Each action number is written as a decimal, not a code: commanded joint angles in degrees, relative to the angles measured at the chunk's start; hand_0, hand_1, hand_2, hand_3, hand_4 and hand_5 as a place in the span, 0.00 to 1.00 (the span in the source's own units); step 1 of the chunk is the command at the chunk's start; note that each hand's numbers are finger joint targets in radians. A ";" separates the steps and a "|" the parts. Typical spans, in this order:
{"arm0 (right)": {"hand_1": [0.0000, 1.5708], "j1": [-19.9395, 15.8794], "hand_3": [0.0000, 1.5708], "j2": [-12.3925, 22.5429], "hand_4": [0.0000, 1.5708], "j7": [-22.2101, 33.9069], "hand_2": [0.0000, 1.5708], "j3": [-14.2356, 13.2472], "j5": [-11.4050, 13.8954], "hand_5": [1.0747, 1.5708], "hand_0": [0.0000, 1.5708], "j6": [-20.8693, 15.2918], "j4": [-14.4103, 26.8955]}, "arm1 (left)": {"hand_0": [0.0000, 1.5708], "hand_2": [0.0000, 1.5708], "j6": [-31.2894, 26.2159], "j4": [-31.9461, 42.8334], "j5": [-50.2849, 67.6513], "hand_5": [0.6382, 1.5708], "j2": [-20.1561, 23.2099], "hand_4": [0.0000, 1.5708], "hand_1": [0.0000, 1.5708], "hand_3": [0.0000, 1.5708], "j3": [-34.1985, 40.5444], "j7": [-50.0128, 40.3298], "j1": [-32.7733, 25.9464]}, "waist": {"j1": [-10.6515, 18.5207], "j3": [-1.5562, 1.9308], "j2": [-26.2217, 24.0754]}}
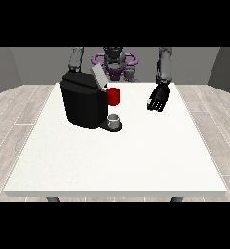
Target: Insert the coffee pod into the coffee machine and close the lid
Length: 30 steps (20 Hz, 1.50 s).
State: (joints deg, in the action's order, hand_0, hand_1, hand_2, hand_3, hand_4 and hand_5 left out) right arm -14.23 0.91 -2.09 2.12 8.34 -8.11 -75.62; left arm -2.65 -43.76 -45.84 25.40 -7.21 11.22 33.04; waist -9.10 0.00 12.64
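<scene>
Here, a white table (112, 160) carries a black coffee machine (83, 104) with its lid (98, 76) raised.

The table is a broad, matte white slab on dark legs, standing on pale wood-plank flooring between plain grey walls. The machine is a blocky, rounded black body at the table's far side towards the view's left; its flat grey lid tilts up and back. A red thing at the machine (114, 96), cylindrical, sits at its front, and below it a small grey thing (114, 118), cup-shaped, rests on the machine's dark base; I cannot tell it for the pod. The hand at the view's right (159, 98) hangs above the table, well apart from the machine, fingers relaxed and holding nothing. The other hand is hidden behind the machine.
</scene>
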 commanded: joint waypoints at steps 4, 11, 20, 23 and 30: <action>0.00 -1.88 0.00 1.15 0.00 0.04 0.00 -3.55 -1.92 1.00 0.00 0.27 3.78 | 0.55 0.65 -2.88 4.59 -2.80 1.00 0.79 0.26 0.55 0.59 0.59 3.38 2.79 | 1.38 -0.01 -0.81; 0.00 -0.04 0.00 0.70 0.00 3.53 0.00 -0.65 3.22 1.00 0.00 -2.87 3.86 | 0.87 0.87 -2.73 4.54 -0.29 1.00 -3.09 0.31 0.87 0.83 3.26 5.08 4.44 | 1.34 -0.03 -5.02; 0.00 1.78 0.00 3.22 0.00 -3.40 0.00 -4.22 1.98 1.00 0.00 -1.65 11.99 | 0.88 0.88 -15.16 0.54 2.11 1.00 -3.63 0.31 0.88 0.84 4.27 3.28 9.46 | 3.68 0.02 -8.34; 0.00 -2.16 0.00 3.33 0.00 -0.27 0.00 -4.82 1.52 1.00 0.00 -1.30 12.26 | 0.90 0.89 -17.50 -1.23 1.98 1.00 -4.89 0.34 0.90 0.85 3.94 1.35 13.05 | 4.08 0.02 -8.97; 0.00 -2.64 0.00 2.89 0.00 1.57 0.00 -3.94 1.04 1.00 0.00 -0.22 8.80 | 0.89 0.89 -19.31 -1.32 1.89 1.00 -4.68 0.38 0.89 0.85 5.97 0.33 14.49 | 1.89 0.00 -9.54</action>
State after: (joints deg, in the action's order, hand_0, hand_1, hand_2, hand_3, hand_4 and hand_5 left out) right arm -15.23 2.43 -2.78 -0.86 10.42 -9.91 -65.72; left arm -20.11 -44.54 -43.96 20.11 -2.03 11.33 46.89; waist -7.22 0.02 3.49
